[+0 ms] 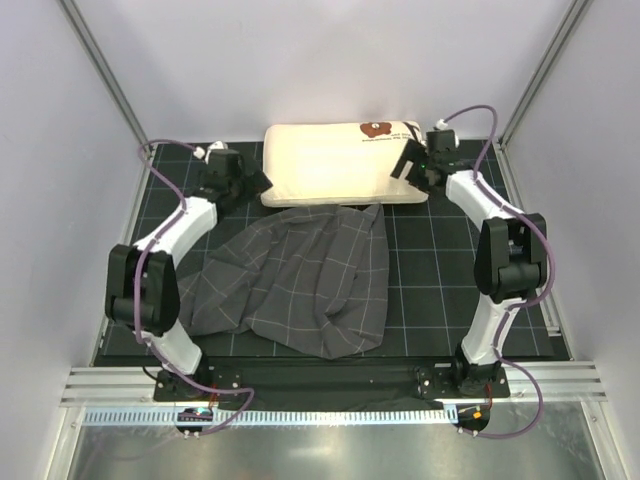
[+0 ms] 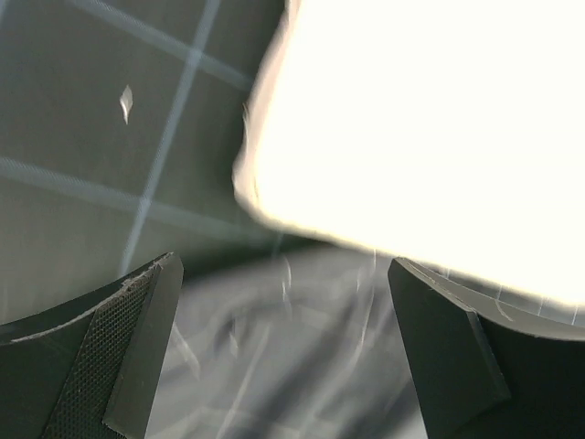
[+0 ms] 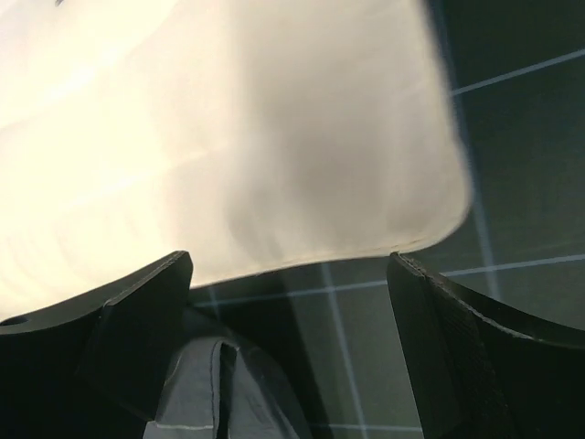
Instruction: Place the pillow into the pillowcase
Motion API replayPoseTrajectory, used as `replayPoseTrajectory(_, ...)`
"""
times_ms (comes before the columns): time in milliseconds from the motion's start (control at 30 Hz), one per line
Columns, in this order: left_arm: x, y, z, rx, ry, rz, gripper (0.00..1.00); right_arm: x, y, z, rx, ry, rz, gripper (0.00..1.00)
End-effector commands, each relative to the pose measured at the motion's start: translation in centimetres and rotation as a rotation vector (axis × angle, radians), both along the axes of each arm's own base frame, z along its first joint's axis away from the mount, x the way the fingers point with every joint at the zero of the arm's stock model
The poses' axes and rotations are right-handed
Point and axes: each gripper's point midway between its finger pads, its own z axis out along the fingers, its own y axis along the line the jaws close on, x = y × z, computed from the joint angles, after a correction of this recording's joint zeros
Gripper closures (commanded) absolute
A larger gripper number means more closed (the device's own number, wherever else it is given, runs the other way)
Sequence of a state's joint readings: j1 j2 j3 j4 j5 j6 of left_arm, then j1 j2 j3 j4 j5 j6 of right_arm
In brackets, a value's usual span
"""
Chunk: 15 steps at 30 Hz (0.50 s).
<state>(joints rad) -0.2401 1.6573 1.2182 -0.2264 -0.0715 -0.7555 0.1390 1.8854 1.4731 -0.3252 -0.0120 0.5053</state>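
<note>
The pillow (image 1: pixel 340 165) lay flat across the upper centre of the frame, with its bear print near the upper right edge. The pillowcase (image 1: pixel 290 285) lay crumpled just below it, at mid-frame on the black gridded bench (image 1: pixel 450 290), its top edge meeting the pillow. The left fingers (image 1: pixel 262 181) stood apart at the pillow's left end. The right fingers (image 1: pixel 405 160) stood apart at its right end. Neither pair held anything.

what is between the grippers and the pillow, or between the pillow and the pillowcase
Nothing visible. The left gripper and right gripper both stand open at the two ends of the pillow. The pillowcase lies crumpled right against the pillow's near edge; where its opening is cannot be told.
</note>
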Motion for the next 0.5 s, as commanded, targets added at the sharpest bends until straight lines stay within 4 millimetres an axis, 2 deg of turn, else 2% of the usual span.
replayPoseTrajectory(0,4.6,0.7,0.7,-0.045,-0.032,0.034,0.00,3.5,-4.3,2.0,0.027,-0.076,-0.147,0.04)
replayPoseTrajectory(33,5.4,0.6,0.1,-0.045,-0.020,0.037,0.00,4.0,-4.6,1.7,0.030,-0.073,-0.152,0.04)
replayPoseTrajectory(67,6.3,0.3,-2.4,-0.042,0.028,0.031,0.00,4.4,-4.9,-0.1,0.023,-0.032,-0.155,0.04)
replayPoseTrajectory(100,7.0,-0.2,-3.6,-0.051,0.051,0.015,0.00,5.4,-5.4,0.5,0.028,-0.047,-0.169,0.04)
replayPoseTrajectory(133,9.0,-0.6,-2.4,-0.065,0.017,0.017,0.00,5.7,-5.3,0.1,0.033,-0.037,-0.166,0.04)
replayPoseTrajectory(167,9.6,-1.6,-5.8,-0.088,0.081,-0.008,0.00,6.3,-5.4,-1.4,0.044,-0.019,-0.176,0.05)
replayPoseTrajectory(200,10.4,-2.6,-6.0,-0.128,0.085,-0.043,0.00,6.9,-4.9,-1.0,0.073,-0.032,-0.153,0.21)
replayPoseTrajectory(233,11.9,-3.8,-4.7,-0.166,0.053,-0.076,0.04,7.3,-4.7,-1.2,0.089,-0.032,-0.149,0.36)
replayPoseTrajectory(267,12.5,-4.6,-7.4,-0.189,0.096,-0.095,0.07,7.5,-4.7,-1.4,0.104,-0.030,-0.151,0.52)
replayPoseTrajectory(300,13.5,-6.3,-6.0,-0.241,0.069,-0.141,0.15,7.4,-5.1,-1.3,0.115,-0.029,-0.155,0.82)
replayPoseTrajectory(333,13.8,-7.0,-6.5,-0.256,0.076,-0.158,0.19,7.3,-5.0,-1.0,0.119,-0.034,-0.156,0.86)
replayPoseTrajectory(367,13.9,-7.7,-7.9,-0.264,0.098,-0.173,0.23,7.1,-6.6,0.2,0.130,-0.055,-0.196,0.96)
replayPoseTrajectory(400,14.2,-8.6,-7.9,-0.279,0.093,-0.192,0.35,6.1,-7.3,-0.3,0.139,-0.038,-0.215,0.96)
replayPoseTrajectory(433,14.5,-10.5,-6.4,-0.297,0.060,-0.243,0.41,5.8,-9.1,0.3,0.154,-0.061,-0.250,0.96)
replayPoseTrajectory(467,14.4,-11.9,-6.0,-0.304,0.047,-0.282,0.47,5.1,-10.1,1.0,0.163,-0.080,-0.276,0.96)
